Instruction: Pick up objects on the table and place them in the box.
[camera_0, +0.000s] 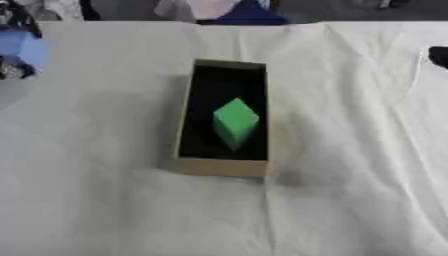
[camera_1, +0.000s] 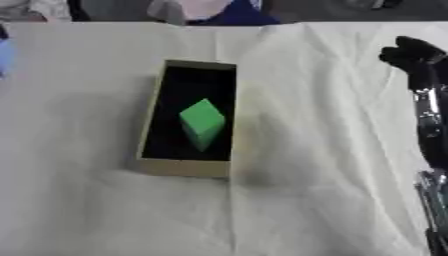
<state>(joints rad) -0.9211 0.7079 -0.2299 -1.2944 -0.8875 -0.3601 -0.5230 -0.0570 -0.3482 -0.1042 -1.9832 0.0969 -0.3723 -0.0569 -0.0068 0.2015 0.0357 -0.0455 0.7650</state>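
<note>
Green block in the box, your right hand off to the side

Nearest you is the white cloth (camera_1: 289, 210) covering the table; on it sits the box (camera_1: 182, 167), tan walls and a black inside, long axis running away from you. The green block (camera_1: 202, 123) lies inside the box, about mid-length, flat with a corner toward you. Right of the box and farther back, well apart from it, your right hand (camera_1: 411, 54) hangs above the cloth with fingers curled and nothing in them; its silver-jointed forearm runs down the right edge
</note>
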